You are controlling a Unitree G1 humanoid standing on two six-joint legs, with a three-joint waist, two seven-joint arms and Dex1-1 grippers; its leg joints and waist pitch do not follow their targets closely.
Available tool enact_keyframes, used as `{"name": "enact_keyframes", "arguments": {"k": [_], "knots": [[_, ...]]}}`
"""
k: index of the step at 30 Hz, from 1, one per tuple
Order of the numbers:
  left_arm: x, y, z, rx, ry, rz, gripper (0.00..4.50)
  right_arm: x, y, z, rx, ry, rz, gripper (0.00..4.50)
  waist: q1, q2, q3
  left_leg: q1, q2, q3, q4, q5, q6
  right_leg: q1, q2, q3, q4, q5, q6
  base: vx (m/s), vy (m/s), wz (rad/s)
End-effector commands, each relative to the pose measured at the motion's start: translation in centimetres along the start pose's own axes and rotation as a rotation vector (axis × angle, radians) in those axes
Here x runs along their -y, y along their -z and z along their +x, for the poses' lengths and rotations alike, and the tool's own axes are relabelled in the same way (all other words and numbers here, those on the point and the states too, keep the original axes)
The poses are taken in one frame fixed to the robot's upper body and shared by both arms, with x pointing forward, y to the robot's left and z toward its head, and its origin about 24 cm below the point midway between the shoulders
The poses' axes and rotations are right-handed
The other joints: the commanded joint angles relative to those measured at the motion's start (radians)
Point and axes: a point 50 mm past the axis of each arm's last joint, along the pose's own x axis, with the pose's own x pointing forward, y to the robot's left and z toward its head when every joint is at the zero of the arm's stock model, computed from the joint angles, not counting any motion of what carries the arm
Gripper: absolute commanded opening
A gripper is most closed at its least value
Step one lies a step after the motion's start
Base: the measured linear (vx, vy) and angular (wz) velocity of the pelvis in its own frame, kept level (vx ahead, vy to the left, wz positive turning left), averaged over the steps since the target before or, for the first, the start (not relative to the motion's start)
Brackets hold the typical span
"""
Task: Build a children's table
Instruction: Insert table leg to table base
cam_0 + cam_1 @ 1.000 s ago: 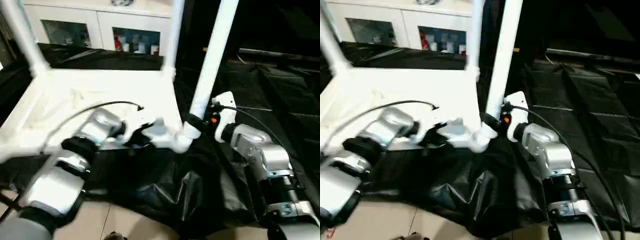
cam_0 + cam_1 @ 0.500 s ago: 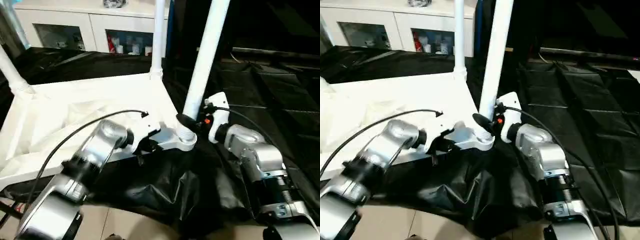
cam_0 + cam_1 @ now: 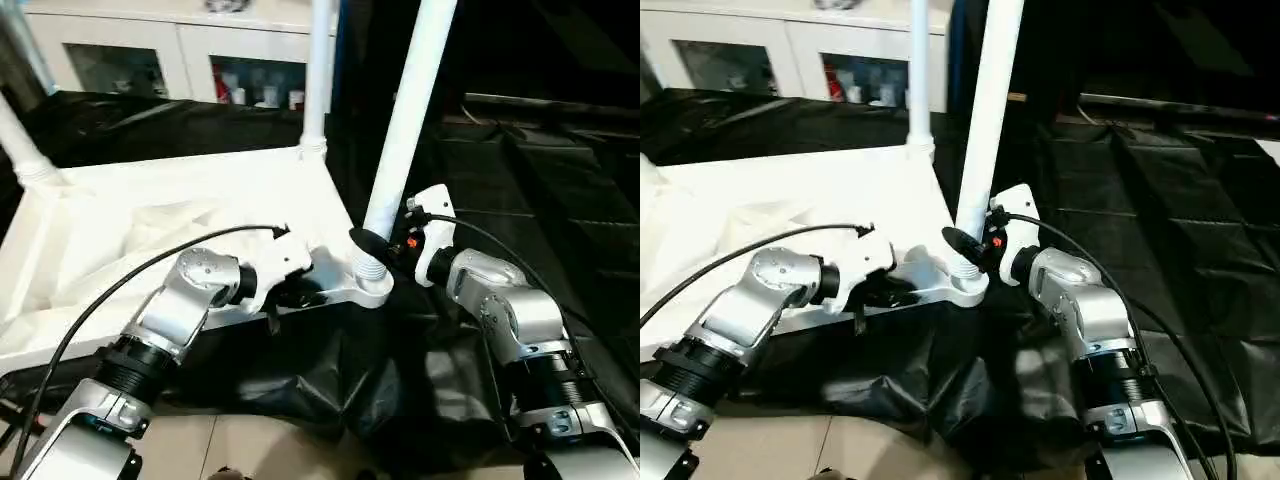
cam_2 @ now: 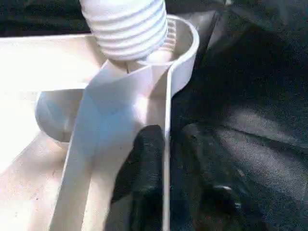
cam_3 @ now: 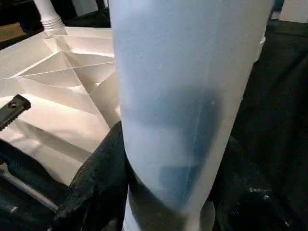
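Standing nearly upright in the tabletop's (image 3: 200, 190) near corner socket (image 3: 368, 280), threaded end entering, leg (image 3: 405, 120) rising steeply. Clamping that leg just above the socket, right gripper (image 3: 375, 245). Pinching the tabletop's rim beside the socket, left gripper (image 4: 159, 159), bracing for threading down.

Left pincer (image 3: 300, 290) clamped (one finger each side); right pincer (image 3: 375, 245) closed too, forearms converging.

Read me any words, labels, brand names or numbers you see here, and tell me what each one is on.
No readable text anywhere.
Items behind the cabinet's glass doors: any labels too small and blurred to read.
Tabletop, near leg, right gripper: no markings visible.
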Motion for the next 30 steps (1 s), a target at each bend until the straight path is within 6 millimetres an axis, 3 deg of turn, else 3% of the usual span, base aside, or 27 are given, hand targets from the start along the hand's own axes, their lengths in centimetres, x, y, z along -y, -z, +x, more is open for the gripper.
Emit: {"name": "enact_keyframes", "arguments": {"k": [1,10,11,20,21,30], "knots": [[-0.2,-0.7,0.0,0.026,0.009,0.011,0.98,0.0,-0.3,-0.2,0.010,0.002,-0.019,1.91,0.003,0.005,-0.073,0.005,-0.017,0.017,-0.069,-0.276,0.006,0.063,-0.019,0.025,-0.079,-0.347,-0.156,0.000,0.000,0.00],[-0.3,-0.2,0.2,0.000,0.019,-0.009,0.99,0.2,-0.3,-0.5,0.005,0.005,-0.028,1.91,0.007,-0.002,-0.073,0.003,-0.018,0.017,-0.069,-0.265,0.008,0.063,-0.021,0.025,-0.081,-0.369,-0.138,0.000,0.000,0.00],[-0.3,0.0,0.2,-0.002,0.017,-0.015,0.99,0.3,-0.3,-0.6,0.004,0.005,-0.030,1.91,0.007,-0.006,-0.073,0.002,-0.018,0.017,-0.069,-0.262,0.009,0.064,-0.021,0.025,-0.081,-0.372,-0.134,0.000,0.000,0.00],[-0.7,0.8,0.3,-0.049,0.017,0.002,0.99,0.1,-0.4,-0.4,0.004,-0.008,-0.032,1.91,0.010,0.000,-0.073,0.003,-0.017,0.017,-0.070,-0.263,0.007,0.062,-0.021,0.026,-0.081,-0.359,-0.136,0.000,0.000,0.00],[-0.7,0.7,0.3,-0.044,0.015,0.001,0.70,0.0,-0.4,-0.4,0.003,-0.010,-0.032,1.91,0.011,0.000,-0.074,0.005,-0.017,0.016,-0.071,-0.265,0.006,0.062,-0.021,0.026,-0.081,-0.359,-0.137,0.000,0.000,0.00],[-0.6,0.3,0.3,-0.004,0.038,-0.007,0.05,0.0,-0.1,-0.9,-0.013,-0.021,-0.033,1.91,0.012,-0.002,-0.074,0.002,-0.017,0.016,-0.071,-0.261,0.007,0.065,-0.022,0.025,-0.080,-0.360,-0.138,0.000,0.000,0.00]]}}
